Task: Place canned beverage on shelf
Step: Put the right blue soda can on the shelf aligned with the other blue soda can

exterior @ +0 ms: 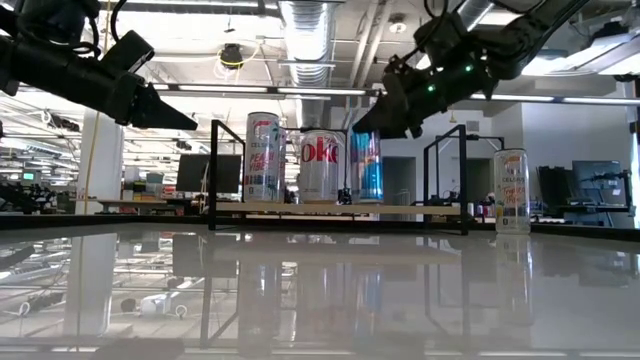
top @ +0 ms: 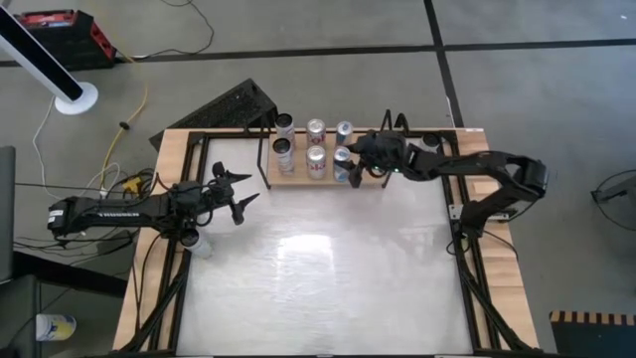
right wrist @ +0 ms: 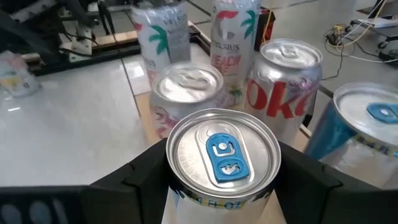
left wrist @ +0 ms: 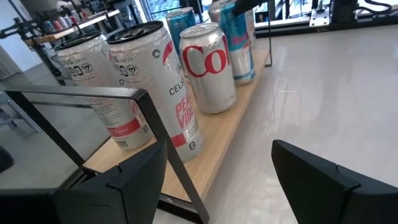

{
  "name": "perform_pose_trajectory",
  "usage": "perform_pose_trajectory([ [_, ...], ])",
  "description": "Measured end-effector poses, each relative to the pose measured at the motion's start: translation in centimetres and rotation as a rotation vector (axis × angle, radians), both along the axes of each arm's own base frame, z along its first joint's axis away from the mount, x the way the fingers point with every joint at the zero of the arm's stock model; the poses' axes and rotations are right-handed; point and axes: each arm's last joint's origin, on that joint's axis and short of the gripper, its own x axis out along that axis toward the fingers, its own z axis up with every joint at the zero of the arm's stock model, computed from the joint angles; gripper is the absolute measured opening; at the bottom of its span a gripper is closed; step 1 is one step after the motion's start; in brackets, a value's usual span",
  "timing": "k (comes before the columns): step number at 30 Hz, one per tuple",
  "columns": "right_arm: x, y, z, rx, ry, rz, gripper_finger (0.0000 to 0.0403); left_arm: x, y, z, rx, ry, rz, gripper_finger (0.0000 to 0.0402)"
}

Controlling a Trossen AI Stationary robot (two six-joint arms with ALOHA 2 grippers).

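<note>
1. High view: the right end effector [top: 350, 167] sits over the near right corner of the shelf [top: 298, 179], at the far edge of the counter [top: 318, 268].
2. Right wrist view: its fingers [right wrist: 134, 177] flank a blue-tabbed can [right wrist: 222, 163], pressing its sides, clamped on it.
3. That can stands on the shelf beside a Coke can [right wrist: 285, 84]; four more cans stand on the shelf around them.
4. Left end effector [top: 241, 196] hangs near the shelf's left end, fingers apart, holding nothing.
</note>
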Motion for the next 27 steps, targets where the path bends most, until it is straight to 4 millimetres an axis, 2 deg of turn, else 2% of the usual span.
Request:
perform_pose_trajectory([
  [15, -0.03, -0.43, -0.27, -0.037, 0.025, -0.009, 0.0258, -0.01, 0.0, -0.09, -0.001, 0.01, 0.0, 0.0275],
  [22, -0.06, -0.44, -0.34, -0.036, 0.032, -0.014, 0.0314, -0.01, 0.0, -0.09, -0.001, 0.01, 0.0, 0.0275],
  [27, -0.07, -0.44, -0.35, -0.036, 0.033, -0.015, 0.0325, -0.02, 0.0, -0.16, -0.003, 0.017, 0.0, 0.0275],
])
